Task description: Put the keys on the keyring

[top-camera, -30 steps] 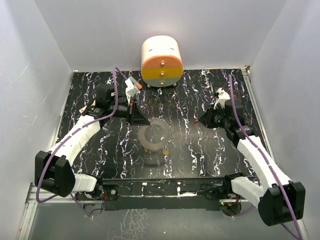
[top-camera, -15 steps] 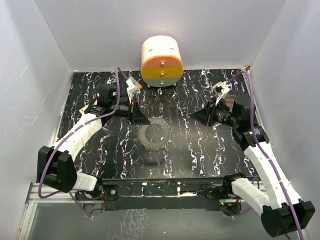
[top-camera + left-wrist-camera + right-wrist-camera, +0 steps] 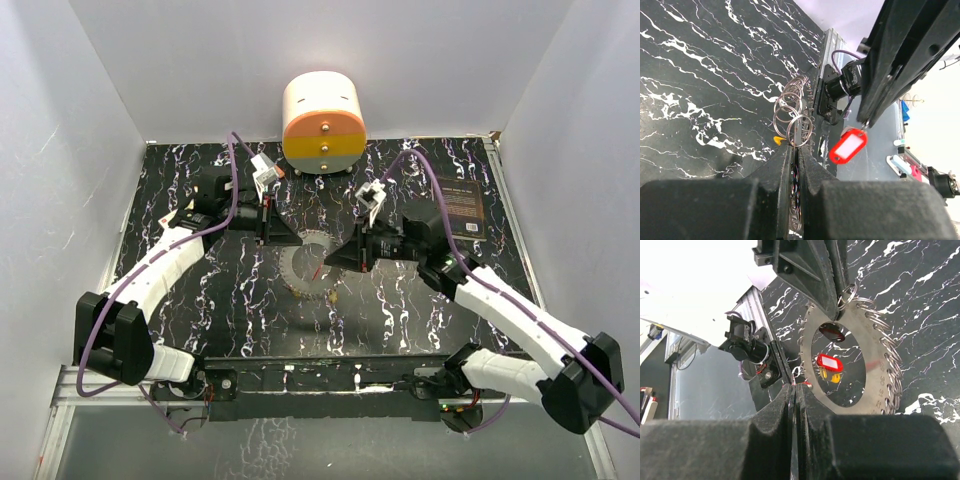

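The keyring (image 3: 300, 268) is a flat silver toothed disc with wire loops on its rim, held up on edge mid-table. My left gripper (image 3: 293, 243) is shut on its rim; in the left wrist view the jaws clamp it edge-on (image 3: 796, 150). My right gripper (image 3: 327, 263) is shut on the small ring of a red key (image 3: 847, 146), which dangles right beside the keyring. In the right wrist view the red key (image 3: 829, 361) and a yellow key (image 3: 833, 376) show through the keyring's hole (image 3: 860, 375). The yellow key (image 3: 330, 298) hangs from the keyring's rim.
A cream-and-orange round drawer unit (image 3: 322, 122) stands at the back centre. A dark booklet (image 3: 460, 203) lies flat at the right. White walls close in the black marbled table (image 3: 200, 310) on three sides.
My right arm has swung left from the right side of the table to the keyring, carrying the red key and uncovering the dark booklet. My left gripper has kept hold of the keyring.
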`<state>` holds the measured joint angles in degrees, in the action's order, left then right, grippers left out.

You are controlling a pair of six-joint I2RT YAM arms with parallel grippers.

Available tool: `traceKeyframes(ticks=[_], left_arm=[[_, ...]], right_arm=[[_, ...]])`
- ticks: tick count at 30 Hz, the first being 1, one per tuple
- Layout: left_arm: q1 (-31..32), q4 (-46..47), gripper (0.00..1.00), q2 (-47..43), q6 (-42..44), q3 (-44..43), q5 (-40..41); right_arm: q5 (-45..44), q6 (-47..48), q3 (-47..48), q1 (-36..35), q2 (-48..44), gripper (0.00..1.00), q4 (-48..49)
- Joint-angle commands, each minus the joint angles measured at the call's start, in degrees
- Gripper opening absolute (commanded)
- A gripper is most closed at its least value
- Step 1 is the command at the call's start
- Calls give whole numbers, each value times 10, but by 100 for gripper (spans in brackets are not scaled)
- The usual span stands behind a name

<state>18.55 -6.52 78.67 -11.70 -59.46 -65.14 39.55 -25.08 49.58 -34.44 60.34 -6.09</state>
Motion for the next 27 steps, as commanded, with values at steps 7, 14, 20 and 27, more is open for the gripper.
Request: traceKeyframes(ticks=[7,14,20,27], left_arm=[[-2,30,0,-39,-36,11,-24],[-2,21,0,-44,-22,16,-19],[-2,-2,0,-50,13,11,-17],[-2,-52,0,-56,70,-9,-19]], right_arm=[[-74,-11,30,-61,77,8,126],[-131,-35,55,-77,103,8,126],[-165,-63,55,-77,95,8,126],[-202,-106,54,-77,86,8,119]])
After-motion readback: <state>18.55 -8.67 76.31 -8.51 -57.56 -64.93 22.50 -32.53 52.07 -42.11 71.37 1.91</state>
